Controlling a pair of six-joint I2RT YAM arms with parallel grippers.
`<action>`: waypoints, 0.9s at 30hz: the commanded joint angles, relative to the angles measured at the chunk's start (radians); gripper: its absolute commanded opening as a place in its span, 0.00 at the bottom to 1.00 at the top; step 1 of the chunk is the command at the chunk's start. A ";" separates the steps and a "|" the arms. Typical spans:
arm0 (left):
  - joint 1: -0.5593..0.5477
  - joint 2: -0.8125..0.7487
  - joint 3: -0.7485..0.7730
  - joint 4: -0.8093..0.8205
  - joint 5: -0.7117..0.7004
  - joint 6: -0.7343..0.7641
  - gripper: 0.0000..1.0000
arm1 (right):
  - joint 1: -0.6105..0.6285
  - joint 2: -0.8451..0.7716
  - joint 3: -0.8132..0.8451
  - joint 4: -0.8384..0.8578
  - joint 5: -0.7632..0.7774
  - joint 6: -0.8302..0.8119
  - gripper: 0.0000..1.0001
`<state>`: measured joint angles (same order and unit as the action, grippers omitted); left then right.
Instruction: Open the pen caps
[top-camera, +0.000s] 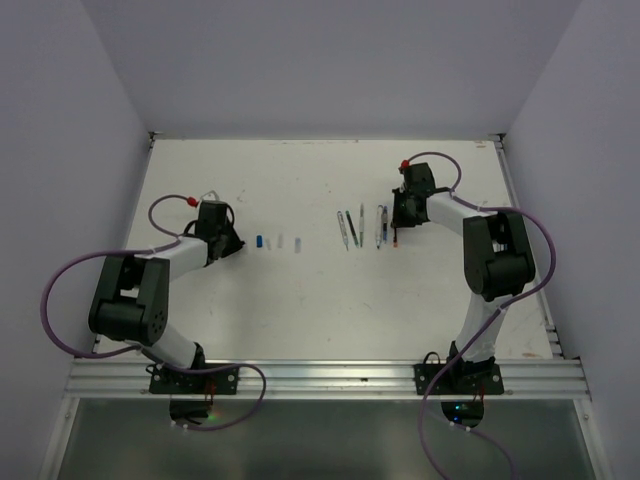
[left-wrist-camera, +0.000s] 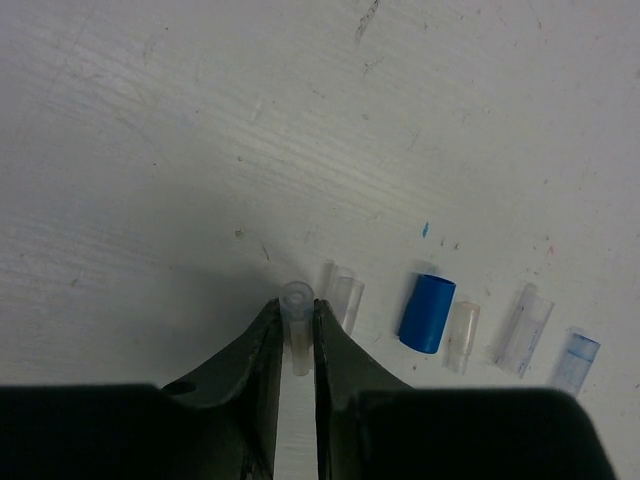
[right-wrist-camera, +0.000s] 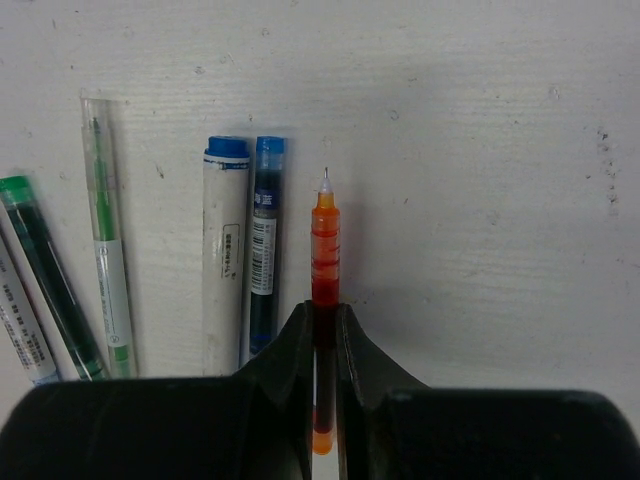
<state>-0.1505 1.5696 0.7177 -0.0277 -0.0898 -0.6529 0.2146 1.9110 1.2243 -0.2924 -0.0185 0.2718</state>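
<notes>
My left gripper (left-wrist-camera: 297, 312) is shut on a clear pen cap (left-wrist-camera: 296, 318) low over the table, at the left end of a row of loose caps: a clear one (left-wrist-camera: 344, 300), a blue one (left-wrist-camera: 428, 312), a pale one (left-wrist-camera: 462, 335) and two clear ones (left-wrist-camera: 524, 328). In the top view the left gripper (top-camera: 238, 243) sits just left of the blue cap (top-camera: 260, 242). My right gripper (right-wrist-camera: 323, 318) is shut on an uncapped red pen (right-wrist-camera: 324, 250), tip pointing away. The other pens (right-wrist-camera: 227, 260) lie side by side to its left; in the top view (top-camera: 362, 228) they lie left of the right gripper (top-camera: 397, 235).
The white table (top-camera: 320, 300) is ringed by pale walls. A metal rail (top-camera: 320, 378) runs along the near edge by the arm bases. Purple cables (top-camera: 60, 290) loop beside each arm.
</notes>
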 joint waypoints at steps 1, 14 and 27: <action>0.008 -0.025 -0.030 0.035 -0.027 -0.005 0.20 | -0.004 0.005 0.035 0.021 -0.011 -0.008 0.10; 0.008 -0.052 -0.047 0.032 -0.037 -0.014 0.42 | -0.004 -0.001 0.030 0.019 -0.012 -0.008 0.18; 0.008 -0.221 -0.067 -0.032 -0.008 -0.017 0.43 | -0.003 -0.073 0.027 0.012 -0.008 -0.009 0.34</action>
<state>-0.1505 1.4124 0.6544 -0.0460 -0.0998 -0.6693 0.2146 1.9087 1.2247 -0.2924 -0.0189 0.2707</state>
